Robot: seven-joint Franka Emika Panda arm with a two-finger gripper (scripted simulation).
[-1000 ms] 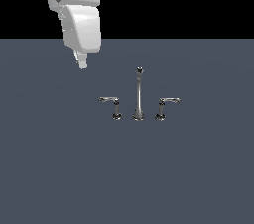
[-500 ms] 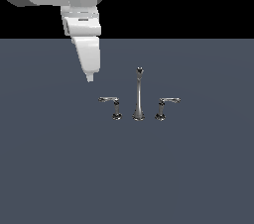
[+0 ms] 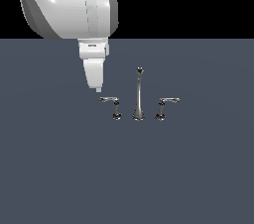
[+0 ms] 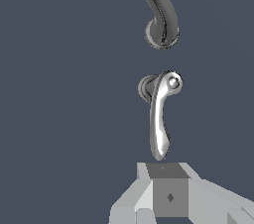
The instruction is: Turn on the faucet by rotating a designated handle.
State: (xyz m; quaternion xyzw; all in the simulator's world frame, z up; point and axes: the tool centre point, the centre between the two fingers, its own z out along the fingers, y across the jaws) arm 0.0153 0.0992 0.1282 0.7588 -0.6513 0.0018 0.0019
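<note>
The exterior view is showing the whole shiny chrome three-piece faucet [image 3: 138,96] standing at frame centre on the flat slate-grey surface [image 3: 127,178], with the white gripper [image 3: 98,88] hanging just above the tip of the thin chrome left-side lever handle [image 3: 110,103]. The wrist view is showing that handle [image 4: 161,116] and the spout base close up. The handle's long axis is lying horizontal, pointing toward the exterior view's left. Whether the fingers are spread or pressed together cannot be told.
</note>
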